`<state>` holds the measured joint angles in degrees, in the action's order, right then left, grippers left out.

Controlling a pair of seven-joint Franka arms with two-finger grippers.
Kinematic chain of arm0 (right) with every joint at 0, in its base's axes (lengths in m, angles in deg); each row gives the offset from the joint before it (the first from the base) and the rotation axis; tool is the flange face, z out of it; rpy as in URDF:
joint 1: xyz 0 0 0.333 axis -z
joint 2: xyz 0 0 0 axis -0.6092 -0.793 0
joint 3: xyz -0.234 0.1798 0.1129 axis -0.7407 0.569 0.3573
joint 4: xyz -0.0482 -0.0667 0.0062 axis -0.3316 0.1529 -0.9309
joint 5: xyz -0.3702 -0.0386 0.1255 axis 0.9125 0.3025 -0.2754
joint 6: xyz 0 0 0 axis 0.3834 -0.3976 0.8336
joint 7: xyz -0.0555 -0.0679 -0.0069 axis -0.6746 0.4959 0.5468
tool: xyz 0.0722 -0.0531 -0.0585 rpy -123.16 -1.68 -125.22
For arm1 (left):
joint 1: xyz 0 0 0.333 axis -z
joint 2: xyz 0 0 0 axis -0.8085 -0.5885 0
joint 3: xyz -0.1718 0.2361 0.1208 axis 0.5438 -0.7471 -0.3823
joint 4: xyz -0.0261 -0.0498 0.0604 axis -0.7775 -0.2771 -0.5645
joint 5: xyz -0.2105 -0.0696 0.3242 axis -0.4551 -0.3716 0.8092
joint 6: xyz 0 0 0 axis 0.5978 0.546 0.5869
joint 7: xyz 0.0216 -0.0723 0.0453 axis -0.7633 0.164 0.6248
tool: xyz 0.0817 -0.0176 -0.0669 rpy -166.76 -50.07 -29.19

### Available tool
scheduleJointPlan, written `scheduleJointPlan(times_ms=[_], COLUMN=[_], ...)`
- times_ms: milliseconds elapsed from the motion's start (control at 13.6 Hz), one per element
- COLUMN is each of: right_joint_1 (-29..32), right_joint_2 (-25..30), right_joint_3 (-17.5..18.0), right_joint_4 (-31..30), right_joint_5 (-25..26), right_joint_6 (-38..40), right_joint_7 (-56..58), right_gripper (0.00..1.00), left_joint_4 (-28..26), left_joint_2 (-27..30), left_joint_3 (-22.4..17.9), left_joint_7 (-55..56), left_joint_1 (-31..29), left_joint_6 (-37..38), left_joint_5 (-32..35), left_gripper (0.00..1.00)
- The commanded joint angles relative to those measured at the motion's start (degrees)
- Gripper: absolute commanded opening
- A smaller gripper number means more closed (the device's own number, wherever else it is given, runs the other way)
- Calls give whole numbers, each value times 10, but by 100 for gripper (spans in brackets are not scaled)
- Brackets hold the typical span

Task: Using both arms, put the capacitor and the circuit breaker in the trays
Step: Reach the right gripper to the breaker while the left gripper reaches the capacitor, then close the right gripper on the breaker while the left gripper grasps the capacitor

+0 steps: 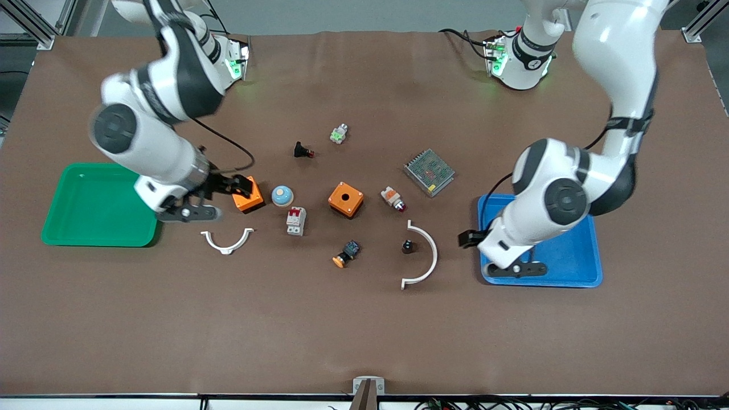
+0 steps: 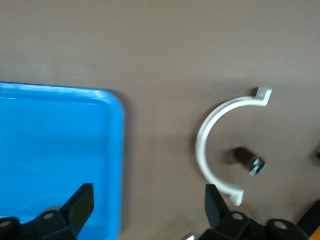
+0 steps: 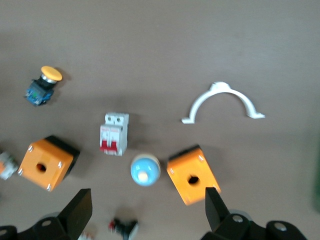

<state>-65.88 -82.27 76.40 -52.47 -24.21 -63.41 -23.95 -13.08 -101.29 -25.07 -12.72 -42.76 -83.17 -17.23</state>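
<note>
The capacitor [image 1: 408,246] is a tiny black cylinder standing inside a large white half ring [image 1: 427,253]; it also shows in the left wrist view [image 2: 250,161]. The circuit breaker [image 1: 295,220] is a white-grey block with red levers near the table's middle, also in the right wrist view [image 3: 115,133]. My left gripper [image 1: 470,238] is open and empty over the blue tray's [image 1: 569,256] edge that faces the capacitor; its own view [image 2: 149,202] shows the jaws wide apart. My right gripper [image 1: 241,185] is open and empty over an orange box [image 1: 248,195], its jaws [image 3: 146,205] wide apart.
A green tray [image 1: 85,205] lies at the right arm's end. Around the middle are a blue dome button [image 1: 282,195], a second orange box [image 1: 345,199], a small white half ring [image 1: 226,241], a mesh-topped unit [image 1: 429,171], a white-orange part [image 1: 393,198] and an orange-capped part [image 1: 346,254].
</note>
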Motion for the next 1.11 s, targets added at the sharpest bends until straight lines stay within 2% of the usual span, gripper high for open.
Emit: scheduleJointPlan(times_ms=[0, 369, 664, 1033], right_joint_1=[-28, -61, -76, -89], right_joint_2=[-47, -135, -171, -202], right_joint_3=[-7, -7, -7, -7], right_joint_4=[-1, 11, 31, 48], right_joint_5=[-11, -17, -19, -46], right_joint_6=[-58, -143, -146, -149], right_joint_7=[-27, -48, -49, -48], right_gripper=[100, 100, 100, 100], left_joint_4=[77, 93, 94, 93], left_joint_2=[-82, -140, -168, -177], left_joint_3=[-11, -44, -54, -64], left_joint_7=[65, 156, 192, 210], left_joint_1=[52, 123, 153, 169], left_joint_6=[-28, -82, -117, -118], left_joint_5=[19, 23, 23, 23], left_gripper=[84, 79, 73, 67])
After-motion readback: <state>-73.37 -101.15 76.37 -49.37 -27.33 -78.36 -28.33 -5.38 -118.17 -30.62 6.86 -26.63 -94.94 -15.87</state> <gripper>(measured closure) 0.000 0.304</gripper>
